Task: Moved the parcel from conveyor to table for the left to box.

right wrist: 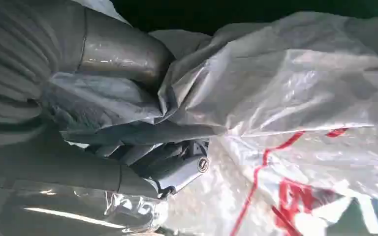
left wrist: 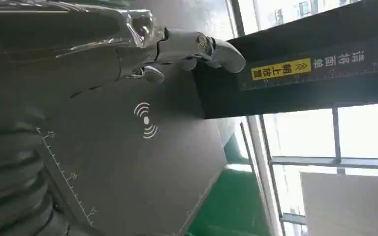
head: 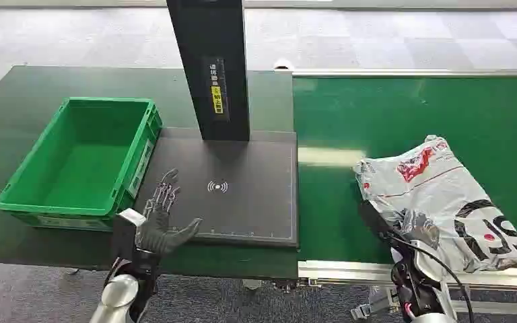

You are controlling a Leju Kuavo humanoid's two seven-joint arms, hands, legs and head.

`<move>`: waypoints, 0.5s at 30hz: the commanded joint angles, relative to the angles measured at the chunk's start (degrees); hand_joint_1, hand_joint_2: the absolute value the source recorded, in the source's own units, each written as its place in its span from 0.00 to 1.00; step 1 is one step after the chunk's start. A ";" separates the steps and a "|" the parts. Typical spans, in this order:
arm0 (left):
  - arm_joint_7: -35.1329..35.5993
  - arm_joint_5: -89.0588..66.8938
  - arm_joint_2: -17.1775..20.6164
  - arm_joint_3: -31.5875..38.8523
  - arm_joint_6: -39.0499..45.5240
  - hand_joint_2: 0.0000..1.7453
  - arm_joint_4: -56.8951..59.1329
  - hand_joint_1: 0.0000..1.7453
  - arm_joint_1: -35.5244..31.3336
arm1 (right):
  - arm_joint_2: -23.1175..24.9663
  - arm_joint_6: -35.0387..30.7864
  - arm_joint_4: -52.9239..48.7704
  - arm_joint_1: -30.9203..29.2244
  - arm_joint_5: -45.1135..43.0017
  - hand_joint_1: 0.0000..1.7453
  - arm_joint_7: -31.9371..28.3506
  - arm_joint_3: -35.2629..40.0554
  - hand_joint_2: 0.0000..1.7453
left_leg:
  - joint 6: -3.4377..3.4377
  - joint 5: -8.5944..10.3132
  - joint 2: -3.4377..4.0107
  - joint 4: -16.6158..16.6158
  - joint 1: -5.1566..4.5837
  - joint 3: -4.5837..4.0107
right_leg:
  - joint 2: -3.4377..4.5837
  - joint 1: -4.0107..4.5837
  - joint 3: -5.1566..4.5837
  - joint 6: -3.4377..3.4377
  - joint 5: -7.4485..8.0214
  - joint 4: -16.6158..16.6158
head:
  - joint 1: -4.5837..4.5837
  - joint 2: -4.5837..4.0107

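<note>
Parcel (head: 447, 202) lies lower right of head view, on green conveyor (head: 390, 121), near its front edge. Right hand (head: 419, 227) grips bunched film at parcel's near-left corner; fingers (right wrist: 177, 164) closed on a fold only (thin hold, by the look). Risk: film slips or stretches on lift, contents sag, bag drags over conveyor rail (head: 350, 270) and snags. Left hand (head: 161, 219) at lower left, fingers spread, empty, over dark scan pad (head: 256, 182) w/ green box (head: 81, 161) beside it; could crowd the set-down spot.
</note>
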 commanded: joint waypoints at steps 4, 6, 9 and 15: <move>0.00 0.10 0.76 1.32 -0.40 1.00 -0.84 0.00 1.10 | 1.94 -10.59 -11.86 1.92 -8.90 1.00 -10.70 -1.05 1.00 | 0.00 -0.02 0.07 -0.02 -0.02 0.02 | 0.07 -0.02 -0.01 -0.01 0.00 0.00 | -0.02 0.00; -0.09 0.04 0.77 1.13 -0.39 1.00 -0.68 0.00 0.91 | 1.88 -11.48 -13.10 2.41 -9.41 1.00 -11.40 -1.11 1.00 | 0.00 -0.01 0.04 -0.02 -0.01 0.03 | 0.04 -0.01 0.00 -0.02 -0.01 -0.01 | -0.02 0.00; -0.43 -0.46 0.83 0.78 -0.12 1.00 -0.34 0.00 0.61 | 1.98 -14.38 -14.50 3.06 -11.00 1.00 -14.06 -1.41 1.00 | 0.00 -0.01 0.00 -0.03 -0.01 0.04 | 0.00 0.00 0.03 -0.02 -0.01 -0.02 | 0.00 0.00; -0.43 -0.46 0.83 0.78 -0.12 1.00 -0.34 0.00 0.61 | 1.98 -14.38 -14.50 3.06 -11.00 1.00 -14.06 -1.41 1.00 | 0.00 -0.01 0.03 -0.03 -0.01 0.06 | 0.03 0.00 0.02 -0.01 0.00 -0.03 | -0.02 0.00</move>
